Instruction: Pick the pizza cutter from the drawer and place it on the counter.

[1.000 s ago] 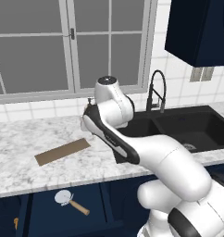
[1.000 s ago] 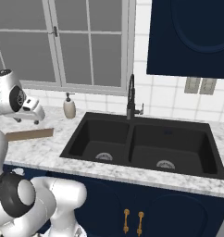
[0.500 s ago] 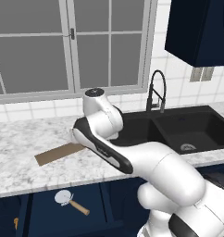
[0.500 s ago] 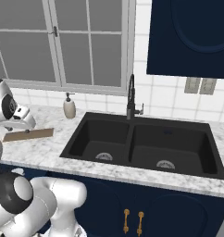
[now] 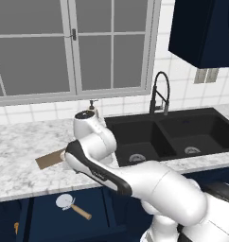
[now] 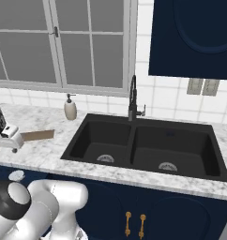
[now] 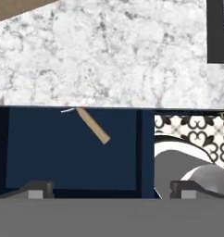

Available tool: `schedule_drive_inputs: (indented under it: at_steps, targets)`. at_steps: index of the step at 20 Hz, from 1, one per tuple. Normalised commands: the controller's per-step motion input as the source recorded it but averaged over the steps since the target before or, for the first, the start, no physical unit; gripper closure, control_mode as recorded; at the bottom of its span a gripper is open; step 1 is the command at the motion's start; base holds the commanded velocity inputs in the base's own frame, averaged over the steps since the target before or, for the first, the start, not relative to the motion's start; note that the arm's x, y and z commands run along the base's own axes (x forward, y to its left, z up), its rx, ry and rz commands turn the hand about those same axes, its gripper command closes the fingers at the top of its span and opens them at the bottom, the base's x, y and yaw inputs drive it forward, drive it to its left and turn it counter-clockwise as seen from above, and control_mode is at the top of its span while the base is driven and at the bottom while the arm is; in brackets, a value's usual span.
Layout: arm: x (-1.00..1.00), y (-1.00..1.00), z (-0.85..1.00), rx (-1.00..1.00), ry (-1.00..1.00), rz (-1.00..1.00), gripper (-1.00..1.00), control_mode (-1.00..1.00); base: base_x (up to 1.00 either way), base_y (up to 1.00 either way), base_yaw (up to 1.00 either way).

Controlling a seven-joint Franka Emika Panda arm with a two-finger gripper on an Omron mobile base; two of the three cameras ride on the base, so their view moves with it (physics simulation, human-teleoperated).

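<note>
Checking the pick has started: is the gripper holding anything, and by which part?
Nothing is held. The gripper is open and empty above the dark navy drawer, where the wooden-handled, silver-wheeled pizza cutter lies untouched.

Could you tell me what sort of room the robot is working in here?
A rendered home kitchen: a black double sink with a tall faucet set in a marble counter, navy cabinets under and above, and a pizza cutter in an open drawer.
</note>
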Motion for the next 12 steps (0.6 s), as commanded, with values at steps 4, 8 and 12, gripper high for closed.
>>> schedule_drive_inputs:
  at_steps: [4, 8, 12]
  targets:
    - [-0.06, 0.40, -0.80, 0.07, 0.03, 0.00, -1.00, -1.00, 0.00, 0.00, 0.00]
    - [-0.27, 0.46, -0.72, 0.02, 0.06, 0.00, -1.00, -1.00, 0.00, 0.00, 0.00]
    - [-0.36, 0.55, -0.67, 0.00, 0.03, 0.00, -1.00, -1.00, 0.00, 0.00, 0.00]
